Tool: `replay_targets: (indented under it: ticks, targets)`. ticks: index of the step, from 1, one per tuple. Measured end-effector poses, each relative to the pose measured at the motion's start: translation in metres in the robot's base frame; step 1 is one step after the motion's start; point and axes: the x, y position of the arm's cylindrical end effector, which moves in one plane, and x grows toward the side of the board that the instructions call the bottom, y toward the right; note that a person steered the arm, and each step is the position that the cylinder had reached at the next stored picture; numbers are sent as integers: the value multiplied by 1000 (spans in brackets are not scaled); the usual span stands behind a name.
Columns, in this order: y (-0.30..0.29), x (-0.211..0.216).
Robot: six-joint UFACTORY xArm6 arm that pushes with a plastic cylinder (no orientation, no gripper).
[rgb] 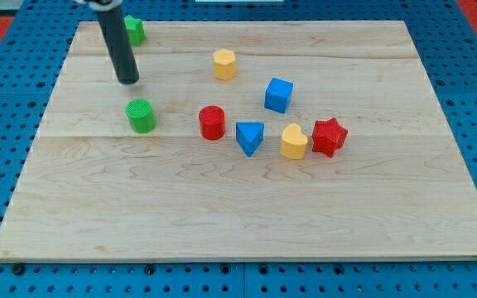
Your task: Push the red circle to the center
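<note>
My tip [128, 81] rests on the table [222, 207] near the view's upper left; the arm carries no gripper, only this bare rod, so nothing is held.

Nearest to my tip, just below it toward the view's bottom, stands the green circle [141, 116], apart from the rod. Up and slightly right of my tip, partly hidden behind the rod, sits another green block [134, 30] whose shape I cannot make out.

The red circle [212, 122] lies to the right of my tip and somewhat toward the view's bottom, beyond the green circle, with bare wood between them. It is a short upright cylinder, round from above, so it has no long axis and points no way in particular; any side will take a push alike. It already sits a little left of and above the table's middle, so I judge the push should go rightward and slightly downward, meaning my tip must first come round to its upper-left side.

Just right of it stands the blue triangle [250, 137], close enough to be nudged.
</note>
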Motion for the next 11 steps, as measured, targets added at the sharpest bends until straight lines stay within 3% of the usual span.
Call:
replay_targets:
  ticks: [1,3,4,5,6,9,11]
  targets:
    - [32,27]
    - [97,27]
    - [98,91]
    - [133,90]
    - [176,66]
    - [220,-24]
    - [227,-34]
